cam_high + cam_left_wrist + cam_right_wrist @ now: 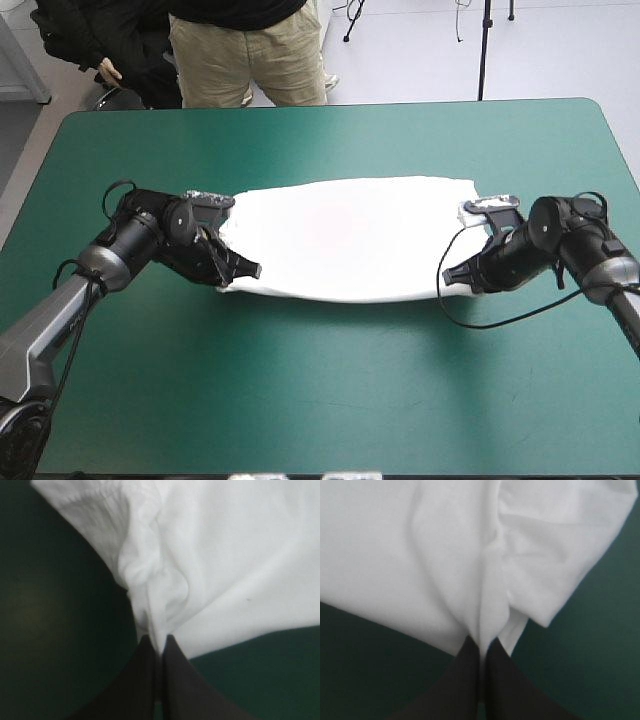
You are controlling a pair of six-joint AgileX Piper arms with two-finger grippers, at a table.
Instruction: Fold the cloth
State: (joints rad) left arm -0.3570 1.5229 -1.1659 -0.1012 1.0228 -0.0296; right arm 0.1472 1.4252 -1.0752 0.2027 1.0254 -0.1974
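Observation:
The white T-shirt [350, 238] lies as a long folded band across the middle of the teal-green table. My left gripper [250, 271] is at its near left corner, shut on the T-shirt. In the left wrist view the cloth [225, 570] bunches into a ridge that runs down between the black fingers [145, 680]. My right gripper [447, 274] pinches the near right corner. In the right wrist view the white fabric [420, 555] puckers into the closed fingertips [500, 680], with a folded corner beside them.
A person in khaki trousers [250, 55] stands just beyond the table's far edge. Bare teal-green cover [330, 390] stretches between the T-shirt and the near edge, and more lies beyond the shirt.

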